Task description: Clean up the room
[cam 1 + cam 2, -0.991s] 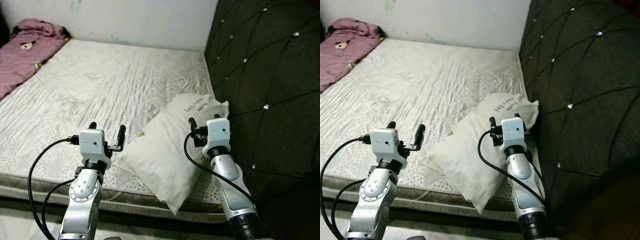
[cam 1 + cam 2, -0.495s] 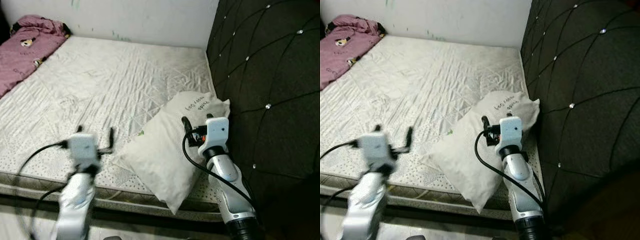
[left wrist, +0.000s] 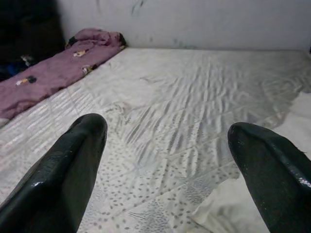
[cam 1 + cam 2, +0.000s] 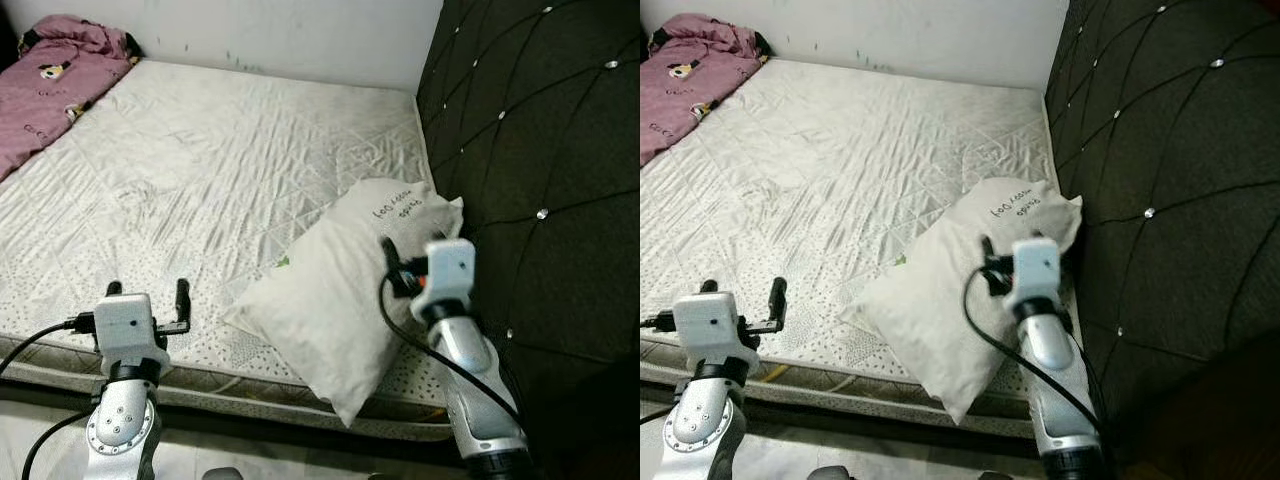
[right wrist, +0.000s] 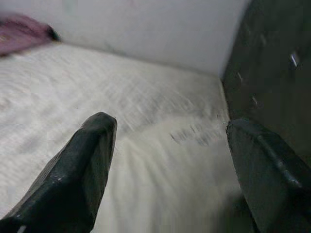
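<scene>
A white pillow (image 4: 335,295) with dark writing lies askew on the bare mattress (image 4: 220,150), beside the headboard and overhanging the near edge. My right gripper (image 4: 410,245) hovers open just above the pillow's right half, and the pillow (image 5: 170,160) spreads below its fingers (image 5: 92,160). My left gripper (image 4: 148,290) is open and holds nothing, low at the mattress's near edge, left of the pillow. A crumpled pink blanket (image 4: 50,80) lies at the far left corner of the bed.
A dark tufted headboard (image 4: 540,130) rises along the bed's right side, close to my right arm. A white wall (image 4: 300,30) stands behind the bed. The middle of the mattress is bare, wrinkled sheet. Black cables loop from both wrists.
My left arm has dropped lower and to the left, toward the mattress's near edge. The right gripper stays over the pillow. The view has shifted slightly.
</scene>
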`<state>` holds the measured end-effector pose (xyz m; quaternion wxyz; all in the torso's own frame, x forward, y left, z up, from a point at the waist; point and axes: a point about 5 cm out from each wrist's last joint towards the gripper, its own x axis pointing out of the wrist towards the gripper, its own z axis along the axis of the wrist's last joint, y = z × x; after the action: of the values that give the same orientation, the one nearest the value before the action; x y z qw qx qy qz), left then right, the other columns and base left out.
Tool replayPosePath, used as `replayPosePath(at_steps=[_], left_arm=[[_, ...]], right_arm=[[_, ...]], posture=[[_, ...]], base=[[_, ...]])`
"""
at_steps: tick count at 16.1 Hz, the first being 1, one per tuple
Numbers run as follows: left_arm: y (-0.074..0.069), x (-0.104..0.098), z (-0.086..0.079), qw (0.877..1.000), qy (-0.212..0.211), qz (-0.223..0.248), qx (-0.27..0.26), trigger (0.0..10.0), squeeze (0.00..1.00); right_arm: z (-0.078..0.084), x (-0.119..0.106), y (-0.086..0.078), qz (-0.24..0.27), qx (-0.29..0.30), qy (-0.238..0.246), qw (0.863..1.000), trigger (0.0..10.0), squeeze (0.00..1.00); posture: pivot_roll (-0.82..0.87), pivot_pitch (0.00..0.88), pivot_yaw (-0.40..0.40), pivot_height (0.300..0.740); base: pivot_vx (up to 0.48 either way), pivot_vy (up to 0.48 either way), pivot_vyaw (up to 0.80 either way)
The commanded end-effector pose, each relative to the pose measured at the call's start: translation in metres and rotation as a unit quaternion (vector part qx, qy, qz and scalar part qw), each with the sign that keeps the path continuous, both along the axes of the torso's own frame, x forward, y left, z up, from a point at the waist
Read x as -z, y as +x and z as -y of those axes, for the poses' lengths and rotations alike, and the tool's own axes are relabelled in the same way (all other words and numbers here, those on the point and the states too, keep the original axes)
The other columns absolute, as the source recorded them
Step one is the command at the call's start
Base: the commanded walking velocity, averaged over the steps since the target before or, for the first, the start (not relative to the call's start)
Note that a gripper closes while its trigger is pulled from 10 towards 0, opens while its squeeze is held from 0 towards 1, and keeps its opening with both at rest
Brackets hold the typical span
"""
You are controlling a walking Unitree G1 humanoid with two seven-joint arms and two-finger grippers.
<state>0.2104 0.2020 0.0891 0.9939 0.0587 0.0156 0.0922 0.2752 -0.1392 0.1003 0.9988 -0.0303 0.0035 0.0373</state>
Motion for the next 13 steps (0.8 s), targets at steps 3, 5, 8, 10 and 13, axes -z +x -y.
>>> replayPosePath(at_steps=[3,5,8,10,13], left_arm=[[0.001,0.003,0.002,1.0,-0.011,-0.013,0.006,10.0,0.0],[0.001,0.003,0.002,1.0,-0.01,-0.014,0.008,10.0,0.0],[0.001,0.0,0.003,1.0,-0.004,-0.01,0.01,10.0,0.0],[0.004,-0.008,0.002,1.0,-0.006,0.003,0.006,10.0,0.0],[0.007,-0.008,0.002,1.0,-0.011,0.001,-0.001,10.0,0.0]], right_arm=[[0.003,-0.004,0.0,-0.003,0.006,0.002,1.0,10.0,0.0],[0.002,-0.004,0.0,-0.003,0.006,0.0,1.0,10.0,0.0],[-0.001,-0.01,0.0,0.01,-0.001,-0.003,1.0,10.0,0.0],[-0.009,-0.019,-0.002,0.018,-0.013,0.014,1.0,10.0,0.0],[-0.005,-0.011,-0.002,0.005,-0.001,0.025,1.0,10.0,0.0]], posture=[[0.08,0.054,-0.037,0.74],[0.08,0.058,-0.039,0.74],[0.08,0.058,-0.039,0.74],[0.09,0.067,-0.037,0.74],[0.09,0.066,-0.031,0.74]], base=[[0.0,0.0,0.0],[0.0,0.0,-0.8],[0.0,0.0,-0.68],[0.0,0.0,0.0],[0.0,0.0,0.0]])
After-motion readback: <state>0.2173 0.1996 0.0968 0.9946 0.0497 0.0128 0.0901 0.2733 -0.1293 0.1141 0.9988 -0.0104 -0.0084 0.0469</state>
